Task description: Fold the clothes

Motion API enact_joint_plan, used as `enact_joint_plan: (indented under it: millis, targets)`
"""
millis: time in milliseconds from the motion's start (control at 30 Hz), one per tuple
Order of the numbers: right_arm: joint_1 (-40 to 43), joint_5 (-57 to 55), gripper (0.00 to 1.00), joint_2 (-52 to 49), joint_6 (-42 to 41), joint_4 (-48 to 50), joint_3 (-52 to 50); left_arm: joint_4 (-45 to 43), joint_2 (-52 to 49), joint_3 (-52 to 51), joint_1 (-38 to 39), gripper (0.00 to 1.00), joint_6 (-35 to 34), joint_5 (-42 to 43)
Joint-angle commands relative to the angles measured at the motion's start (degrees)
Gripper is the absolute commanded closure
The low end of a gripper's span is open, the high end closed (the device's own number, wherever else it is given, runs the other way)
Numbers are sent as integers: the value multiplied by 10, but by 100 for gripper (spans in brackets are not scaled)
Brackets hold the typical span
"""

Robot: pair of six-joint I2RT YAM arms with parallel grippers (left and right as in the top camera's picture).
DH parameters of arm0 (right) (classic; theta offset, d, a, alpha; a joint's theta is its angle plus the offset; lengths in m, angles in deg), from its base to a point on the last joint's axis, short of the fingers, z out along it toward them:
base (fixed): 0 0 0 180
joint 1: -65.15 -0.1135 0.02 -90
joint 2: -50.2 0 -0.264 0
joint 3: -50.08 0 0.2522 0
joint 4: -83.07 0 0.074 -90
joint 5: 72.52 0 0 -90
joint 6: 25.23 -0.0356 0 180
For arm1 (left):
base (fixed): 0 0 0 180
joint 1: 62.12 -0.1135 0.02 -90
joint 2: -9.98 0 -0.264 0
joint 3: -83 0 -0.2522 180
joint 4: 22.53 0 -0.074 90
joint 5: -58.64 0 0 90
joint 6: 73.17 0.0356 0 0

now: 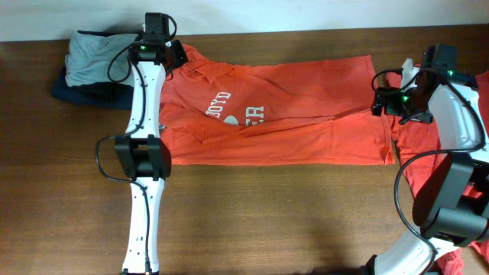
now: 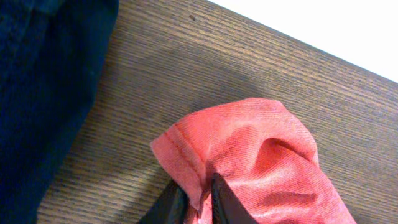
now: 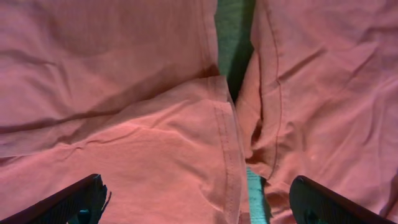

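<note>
The left claw (image 2: pixel 198 200) is pinching a hemmed edge at the far left of the orange-red T-shirt (image 1: pixel 306 126), jaws narrow, near a dark blue garment (image 2: pixel 43 93). The shirt is lying spread across the wooden table (image 1: pixel 267 221). The right claw (image 3: pixel 202 202) is hovering wide open over its right edge.

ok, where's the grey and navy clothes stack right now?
Overhead view: the grey and navy stack sits at the far left of the table, just left of the left gripper, which pinches a corner of the orange T-shirt.
</note>
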Motion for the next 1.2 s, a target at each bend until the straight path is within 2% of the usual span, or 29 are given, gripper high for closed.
enact_joint_plan:
  millis: [0,100,333,467,500,833,900,933,1000,1067,1100,1167]
  targets:
    - [-3,15,1,2,7,2,3,-4,19,14,-2,80,17,-1]
    - [-3,15,1,2,7,1,3,-8,19,13,-4,75,24,-13]
    - [-3,15,1,2,7,2,3,-15,19,13,-11,76,24,-29]
    - [-3,15,1,2,7,2,3,-17,19,13,-11,91,24,-28]
    - [-3,15,1,2,7,2,3,-17,19,13,-11,99,24,-28]
    - [-3,15,1,2,20,11,3,-17,38,13,-12,99,24,-28]
    - [-3,15,1,2,20,8,3,-16,39,13,-12,92,24,-28]
    - [-3,15,1,2,20,5,3,-13,39,13,-12,84,24,-28]
    - [-3,14,1,2,20,5,3,-10,39,13,-12,60,29,-28]
    - [-3,15,1,2,20,5,3,-8,39,13,-12,50,47,-28]
    - [-3,15,1,2,20,6,3,-8,39,12,-12,40,57,-28]
    - [-3,15,1,2,20,8,3,-6,39,11,-12,38,67,-28]
